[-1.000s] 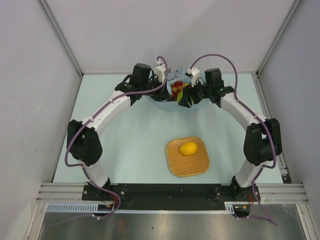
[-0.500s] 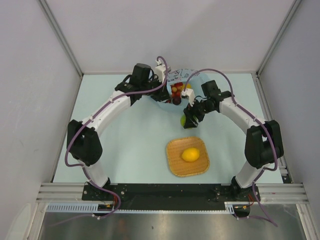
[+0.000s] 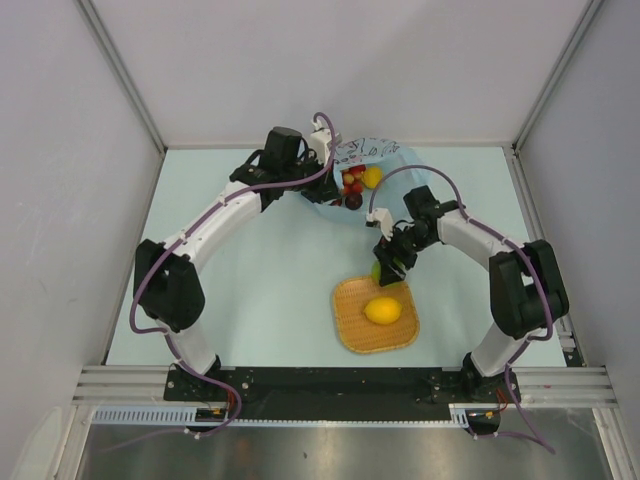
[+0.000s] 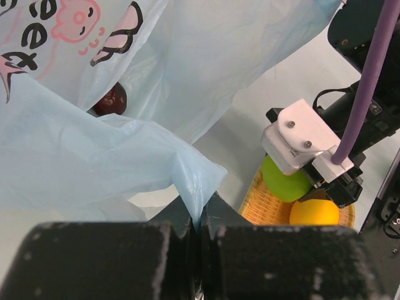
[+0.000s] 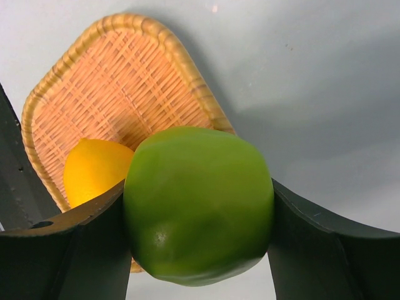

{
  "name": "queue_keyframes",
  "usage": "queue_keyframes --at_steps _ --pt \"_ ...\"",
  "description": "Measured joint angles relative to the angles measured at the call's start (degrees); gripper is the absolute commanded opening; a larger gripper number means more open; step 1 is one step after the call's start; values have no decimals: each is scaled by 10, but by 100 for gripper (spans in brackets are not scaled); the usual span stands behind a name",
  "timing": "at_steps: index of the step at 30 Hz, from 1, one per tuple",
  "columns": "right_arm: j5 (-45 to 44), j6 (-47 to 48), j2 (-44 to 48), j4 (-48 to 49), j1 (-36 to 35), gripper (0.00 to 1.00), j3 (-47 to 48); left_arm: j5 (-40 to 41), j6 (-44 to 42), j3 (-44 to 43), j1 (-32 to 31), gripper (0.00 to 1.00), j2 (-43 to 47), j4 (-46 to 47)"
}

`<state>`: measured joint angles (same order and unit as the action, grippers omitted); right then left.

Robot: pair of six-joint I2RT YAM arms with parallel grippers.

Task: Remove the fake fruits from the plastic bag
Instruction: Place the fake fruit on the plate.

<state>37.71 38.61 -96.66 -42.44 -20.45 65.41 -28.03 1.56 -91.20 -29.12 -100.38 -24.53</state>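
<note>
My right pincer [image 3: 389, 262] holds the green round fruit [image 5: 199, 203] over the far edge of the woven tray [image 3: 348, 326], the lemon [image 3: 383, 311] lying in that tray's middle, and my left pincer [image 4: 200, 220] pinches the plastic bag [image 4: 94, 156] beyond the tray.

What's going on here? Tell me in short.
The right gripper holds a green round fruit by the far edge of the woven tray, not yet set down. A yellow lemon lies in the tray. The left gripper is shut on an edge of the light-blue plastic bag. Red fruits and a yellow one sit inside the bag, to be taken out.
</note>
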Motion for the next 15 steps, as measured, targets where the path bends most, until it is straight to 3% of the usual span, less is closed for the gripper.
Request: queue_keyframes --at_steps 15 --pt "-21 10 40 2 0 36 -51 0 0 8 -1 0 0 0"
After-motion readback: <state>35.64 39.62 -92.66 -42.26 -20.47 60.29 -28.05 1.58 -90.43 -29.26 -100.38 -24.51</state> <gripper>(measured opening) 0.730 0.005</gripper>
